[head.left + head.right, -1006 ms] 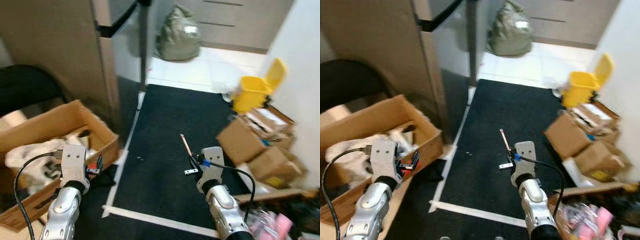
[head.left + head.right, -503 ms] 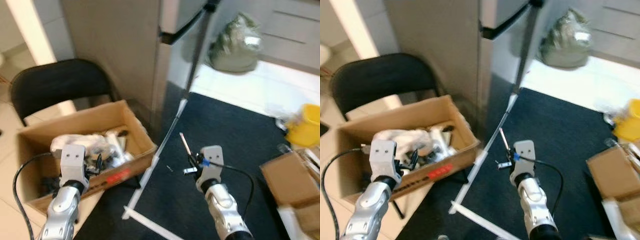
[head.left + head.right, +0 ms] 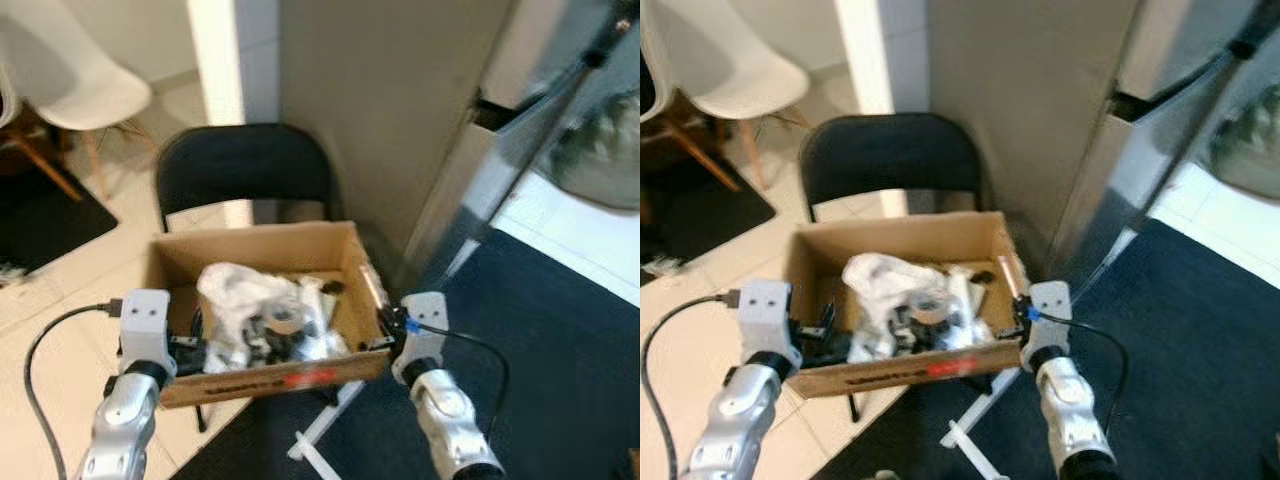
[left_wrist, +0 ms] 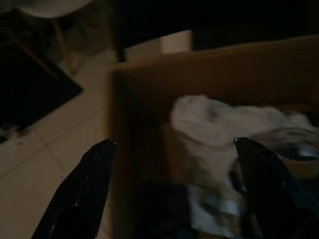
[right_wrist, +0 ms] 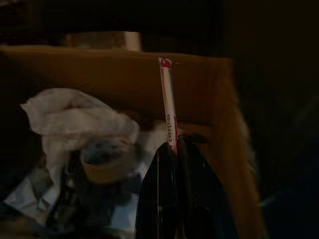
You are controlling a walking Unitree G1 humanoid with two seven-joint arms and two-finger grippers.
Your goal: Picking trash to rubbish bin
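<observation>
2 grippers hover at a cardboard box (image 3: 175, 268) full of crumpled trash (image 3: 245, 293), in front of a black folding chair (image 3: 240, 165). Right gripper (image 5: 172, 144) pinches a thin paper-wrapped stick (image 5: 168, 102) over the box's right edge. Left gripper (image 4: 174, 149) is spread wide, grasping nothing.

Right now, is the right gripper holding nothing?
No, the right gripper is shut on a thin red-and-white stick that points up over the cardboard box.

Matt cardboard box (image 3: 262, 381); crumpled white plastic bag (image 3: 245, 290); paper-wrapped stick (image 5: 168, 109).
</observation>
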